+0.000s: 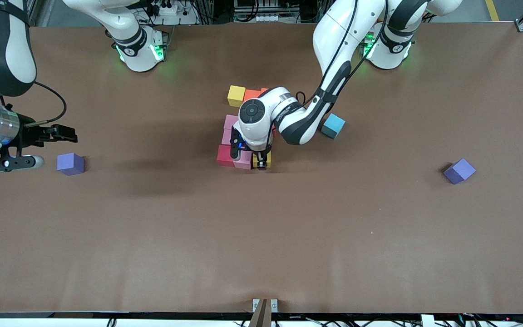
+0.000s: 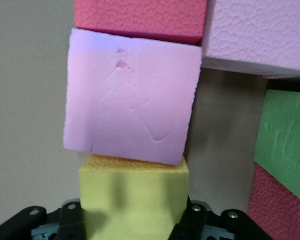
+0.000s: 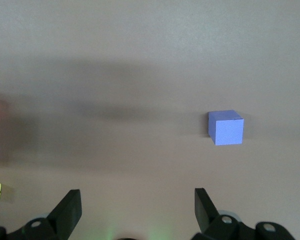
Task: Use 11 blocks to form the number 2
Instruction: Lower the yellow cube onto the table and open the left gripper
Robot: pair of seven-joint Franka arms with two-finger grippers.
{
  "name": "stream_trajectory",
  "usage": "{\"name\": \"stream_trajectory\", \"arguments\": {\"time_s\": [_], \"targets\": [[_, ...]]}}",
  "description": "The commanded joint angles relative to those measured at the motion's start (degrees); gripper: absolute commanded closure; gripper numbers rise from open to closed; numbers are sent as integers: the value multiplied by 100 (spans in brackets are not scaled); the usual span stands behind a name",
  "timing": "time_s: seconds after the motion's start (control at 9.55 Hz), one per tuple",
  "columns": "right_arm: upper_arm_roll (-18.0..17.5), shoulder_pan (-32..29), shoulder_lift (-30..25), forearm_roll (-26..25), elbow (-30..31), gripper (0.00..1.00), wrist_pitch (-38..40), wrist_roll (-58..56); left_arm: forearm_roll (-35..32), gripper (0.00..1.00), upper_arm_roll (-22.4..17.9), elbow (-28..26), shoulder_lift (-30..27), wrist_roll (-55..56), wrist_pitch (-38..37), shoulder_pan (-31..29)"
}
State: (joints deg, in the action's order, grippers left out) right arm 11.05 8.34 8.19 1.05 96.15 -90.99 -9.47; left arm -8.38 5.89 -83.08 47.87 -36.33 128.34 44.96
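My left end effector [image 1: 261, 164] is down at the near end of the block cluster in the middle of the brown worktop [image 1: 261, 236], its fingers [image 2: 70, 220] pinching a yellow block [image 2: 134, 197]; that block touches a pink block [image 2: 132, 102], which touches a red block [image 2: 140, 17] in the same row; a green block [image 2: 285, 142] sits apart across a gap; farther from the front camera lie another yellow block [image 1: 236, 95] and an orange block [image 1: 252, 95]; a light blue block [image 1: 333, 126] lies loose toward my left arm's end; I can read no lettering on any block; my right end effector [image 3: 135, 210] waits, fingers spread wide, high above the worktop, well away from a purple cube [image 1: 71, 163]; a second purple cube [image 1: 459, 170] lies toward the left arm's end.
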Motion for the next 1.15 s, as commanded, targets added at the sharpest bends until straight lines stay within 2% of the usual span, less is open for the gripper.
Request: {"name": "stream_trajectory", "arguments": {"time_s": [0.0, 0.52, 0.94, 1.05], "targets": [[-112, -131, 59, -96, -87, 0, 28, 85, -85, 1, -36, 72, 73, 108, 121, 39], [-112, -139, 59, -96, -87, 0, 11, 85, -76, 0, -18, 64, -76, 170, 121, 5], [-112, -174, 59, -87, -96, 0, 11, 85, -15, 0, 60, 20, -392, 178, -343, 13], [-364, -383, 42, -70, -105, 0, 19, 85, -15, 0, 105, 28, -515, 248, -553, -4]]}}
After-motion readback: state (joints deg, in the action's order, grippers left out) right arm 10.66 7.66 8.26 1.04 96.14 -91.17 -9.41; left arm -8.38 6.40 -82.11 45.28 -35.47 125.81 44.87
